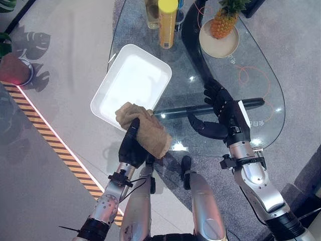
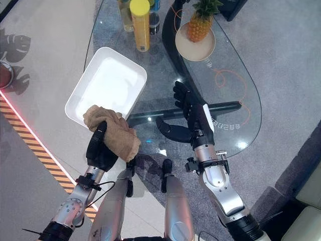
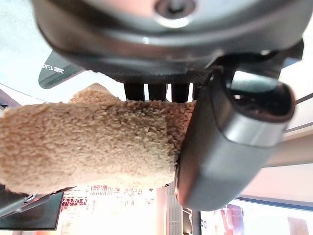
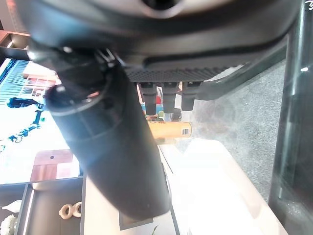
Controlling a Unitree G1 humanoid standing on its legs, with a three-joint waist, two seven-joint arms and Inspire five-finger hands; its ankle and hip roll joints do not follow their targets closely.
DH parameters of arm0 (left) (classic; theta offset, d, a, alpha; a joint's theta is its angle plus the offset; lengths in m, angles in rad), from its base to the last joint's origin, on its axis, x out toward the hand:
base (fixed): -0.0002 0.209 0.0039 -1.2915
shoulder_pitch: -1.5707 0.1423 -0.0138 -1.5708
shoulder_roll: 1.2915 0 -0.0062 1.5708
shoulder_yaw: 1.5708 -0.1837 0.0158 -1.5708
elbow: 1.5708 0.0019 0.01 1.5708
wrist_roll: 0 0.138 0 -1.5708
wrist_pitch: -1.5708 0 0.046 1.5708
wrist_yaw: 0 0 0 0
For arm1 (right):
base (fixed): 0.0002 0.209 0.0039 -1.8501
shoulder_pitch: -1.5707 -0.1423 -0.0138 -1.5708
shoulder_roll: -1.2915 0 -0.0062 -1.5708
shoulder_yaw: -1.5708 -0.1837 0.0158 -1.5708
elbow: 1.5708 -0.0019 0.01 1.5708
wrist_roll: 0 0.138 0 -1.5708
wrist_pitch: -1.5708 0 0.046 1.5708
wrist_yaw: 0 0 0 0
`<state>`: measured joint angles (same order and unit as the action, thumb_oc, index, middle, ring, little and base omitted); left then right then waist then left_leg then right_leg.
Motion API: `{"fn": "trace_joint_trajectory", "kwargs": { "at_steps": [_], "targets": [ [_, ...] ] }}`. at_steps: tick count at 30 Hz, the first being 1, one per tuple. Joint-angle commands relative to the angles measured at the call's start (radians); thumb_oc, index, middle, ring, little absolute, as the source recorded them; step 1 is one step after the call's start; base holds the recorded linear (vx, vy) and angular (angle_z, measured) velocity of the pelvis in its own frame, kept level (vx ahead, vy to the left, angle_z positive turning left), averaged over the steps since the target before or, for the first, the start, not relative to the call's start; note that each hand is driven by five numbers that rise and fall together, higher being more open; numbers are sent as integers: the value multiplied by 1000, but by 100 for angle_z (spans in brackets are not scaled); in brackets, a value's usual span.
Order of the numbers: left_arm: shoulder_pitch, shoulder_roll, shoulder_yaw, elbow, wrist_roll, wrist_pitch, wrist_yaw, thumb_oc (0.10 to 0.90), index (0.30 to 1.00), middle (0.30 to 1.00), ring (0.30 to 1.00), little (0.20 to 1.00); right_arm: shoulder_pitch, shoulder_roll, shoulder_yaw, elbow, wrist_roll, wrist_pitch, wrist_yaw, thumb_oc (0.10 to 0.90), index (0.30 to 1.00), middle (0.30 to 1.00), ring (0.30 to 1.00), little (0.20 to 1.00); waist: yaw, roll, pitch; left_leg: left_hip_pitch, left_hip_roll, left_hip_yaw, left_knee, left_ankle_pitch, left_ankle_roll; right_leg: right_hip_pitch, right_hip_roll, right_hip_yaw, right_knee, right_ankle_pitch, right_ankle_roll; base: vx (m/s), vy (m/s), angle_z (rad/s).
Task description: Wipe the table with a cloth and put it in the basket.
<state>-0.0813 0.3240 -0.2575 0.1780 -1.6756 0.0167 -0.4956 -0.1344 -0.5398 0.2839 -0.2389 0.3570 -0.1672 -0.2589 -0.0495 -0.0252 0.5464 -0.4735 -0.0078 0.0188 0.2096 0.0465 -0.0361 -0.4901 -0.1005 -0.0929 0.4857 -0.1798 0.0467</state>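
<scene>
We are reaching up from the lower left with our left arm, and our left hand (image 1: 133,145) is curling its fingers and thumb around a cloth (image 1: 145,129) bunched just beyond the palm. We are holding our right hand (image 1: 224,114) forward from the lower right, its fingers (image 2: 181,96) lying straight and its thumb (image 2: 173,132) sticking out toward the left hand

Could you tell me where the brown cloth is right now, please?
The fluffy brown cloth is gripped in the left hand, held over the near corner of the white rectangular basket at the glass table's left edge.
</scene>
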Motion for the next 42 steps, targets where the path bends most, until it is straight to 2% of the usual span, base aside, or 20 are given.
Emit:
{"fn": "trace_joint_trajectory", "kwargs": {
  "at_steps": [1, 5, 9, 12, 17, 22, 26, 27, 29, 32, 34, 38, 42],
  "targets": [
    [-25, -5, 36, -193, -1, -12, -137, 100, 300, 300, 300, 200, -62, -7, -45, -106, 25, -117, 11, 800, 900, 900, 900, 900, 6, -32, -26, -27, -51, 49, 184, -125, 65, 92, 69, 67, -278, 186, 2, 0, 0, 0],
    [-35, 7, 62, -199, 70, -131, -137, 100, 300, 300, 300, 200, -63, -10, -40, -99, 41, -83, 29, 800, 900, 900, 900, 900, 8, -28, -26, -28, -53, 50, 182, -122, 64, 85, 68, 65, -273, 184, 0, 0, 0, 0],
    [-45, 18, 85, -209, 101, -199, -124, 100, 300, 300, 300, 200, -55, -5, -34, -86, 45, -53, 48, 800, 900, 900, 900, 900, 8, -20, -26, -33, -57, 50, 181, -119, 64, 75, 68, 66, -266, 182, -2, 4, 32, -1],
    [-65, 28, 130, -225, 173, -291, -57, 100, 300, 300, 300, 200, -45, 4, -17, -57, 40, 0, 77, 800, 900, 900, 900, 900, 9, -8, -26, -51, -62, 51, 185, -112, 63, 49, 67, 67, -252, 178, -7, -3, 68, -1],
    [-86, 53, 170, -246, 281, -380, 41, 100, 300, 300, 300, 200, -34, 1, 6, -29, 34, 56, 102, 800, 900, 900, 900, 900, 10, 8, -26, -86, -67, 53, 194, -107, 63, 10, 64, 73, -237, 177, -8, -5, 74, -5],
    [-124, 90, 192, -239, 474, -488, 213, 100, 300, 300, 300, 200, -52, -7, 40, 9, 20, 117, 121, 800, 900, 900, 900, 900, 8, 17, -26, -125, -71, 61, 196, -102, 67, -40, 64, 84, -221, 178, -8, -5, 74, -1],
    [-178, 137, 207, -204, 651, -512, 350, 100, 300, 300, 300, 200, -90, -16, 71, 56, -5, 170, 141, 800, 900, 900, 900, 900, 6, 18, -26, -155, -73, 68, 198, -98, 69, -78, 63, 91, -212, 182, -7, -14, 75, 1],
    [-200, 153, 211, -185, 707, -522, 394, 100, 300, 300, 300, 200, -111, -24, 90, 74, -18, 218, 166, 800, 900, 900, 900, 900, 5, 19, -26, -163, -75, 69, 196, -97, 69, -87, 63, 92, -214, 184, -8, -9, 75, 1],
    [-220, 173, 220, -165, 753, -530, 441, 100, 300, 300, 300, 200, -133, -32, 110, 93, -35, 260, 195, 800, 900, 900, 900, 900, 5, 20, -26, -169, -75, 72, 194, -95, 68, -94, 63, 94, -217, 186, -9, -1, 73, 0],
    [-272, 217, 237, -124, 832, -542, 525, 100, 300, 300, 300, 200, -190, -56, 164, 139, -63, 362, 267, 800, 900, 900, 900, 900, 6, 21, -26, -187, -75, 75, 196, -94, 66, -115, 60, 93, -217, 189, -12, 7, 73, -2],
    [-316, 247, 240, -103, 908, -551, 600, 100, 300, 300, 300, 200, -220, -74, 200, 160, -40, 400, 296, 800, 900, 900, 900, 900, 5, 20, -26, -199, -74, 78, 197, -94, 64, -128, 58, 92, -217, 190, -13, 16, 63, -2],
    [-399, 291, 229, -52, 1019, -559, 708, 100, 300, 300, 300, 200, -266, -90, 251, 219, -9, 430, 333, 800, 900, 900, 900, 900, 4, 19, -26, -217, -72, 78, 197, -91, 61, -152, 57, 91, -212, 192, -16, 17, 50, -1],
    [-472, 338, 211, -6, 1114, -531, 800, 100, 300, 300, 300, 200, -320, -109, 290, 262, 30, 459, 370, 800, 900, 900, 900, 900, 2, 21, -26, -235, -73, 79, 197, -89, 61, -179, 57, 92, -207, 196, -18, 8, 58, 1]
  ]
}}
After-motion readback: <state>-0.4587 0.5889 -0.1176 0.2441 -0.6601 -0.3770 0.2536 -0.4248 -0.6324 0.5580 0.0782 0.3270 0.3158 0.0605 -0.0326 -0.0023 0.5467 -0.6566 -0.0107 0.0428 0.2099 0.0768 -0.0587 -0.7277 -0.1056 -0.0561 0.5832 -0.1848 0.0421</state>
